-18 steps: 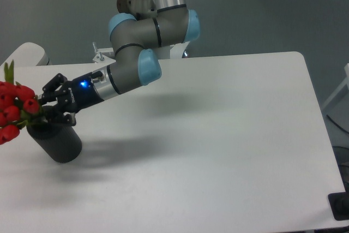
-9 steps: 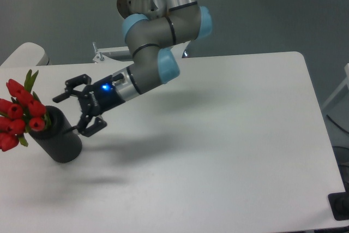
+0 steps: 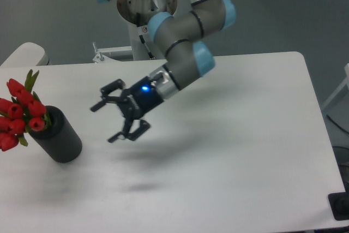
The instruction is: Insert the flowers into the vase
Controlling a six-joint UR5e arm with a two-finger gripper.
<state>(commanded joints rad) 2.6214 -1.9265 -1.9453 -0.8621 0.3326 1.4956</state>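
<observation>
The red tulip flowers (image 3: pixel 19 113) with green leaves stand in the top of the matte black vase (image 3: pixel 60 137) at the table's left edge, leaning out to the left. Their stems are hidden inside the vase. My gripper (image 3: pixel 106 121) is open and empty, hovering above the table to the right of the vase, clear of it, its fingers pointing left.
The white table's right edge shows inside the view. The arm's base column (image 3: pixel 144 6) stands behind the table's back edge. A dark object (image 3: pixel 341 205) sits at the far lower right corner.
The gripper let go of the flowers, opened, and has drawn back to the right, away from the vase. The flowers stay in the vase.
</observation>
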